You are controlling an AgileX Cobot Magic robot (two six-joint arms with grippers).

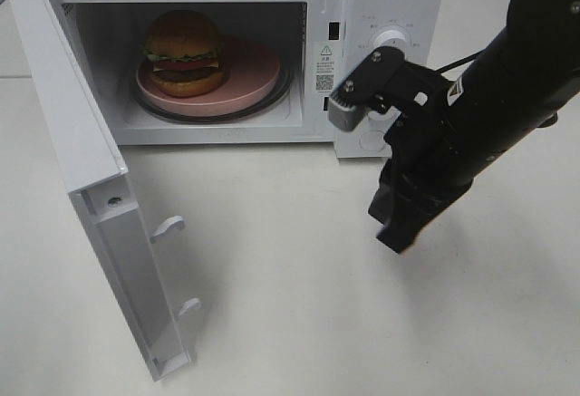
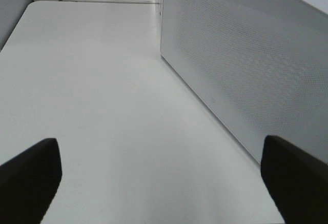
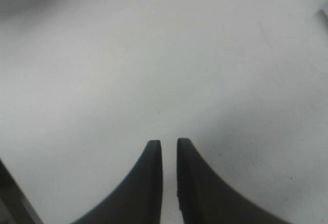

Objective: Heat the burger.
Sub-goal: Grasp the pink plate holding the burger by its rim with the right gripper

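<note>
The burger, with a brown bun, lettuce, tomato and a dark patty, sits on a pink plate inside the white microwave. The microwave door is swung wide open towards the front left. My right gripper hangs low over the table in front of the control panel, pointing down. In the right wrist view the right gripper shows a narrow gap between its fingers, and nothing is in it. My left gripper stands wide open and empty beside the outer face of the microwave's open door.
The open door juts out over the table on the left, with two latch hooks on its inner edge. The right arm's black body crosses in front of the control knob. White table spreads all around.
</note>
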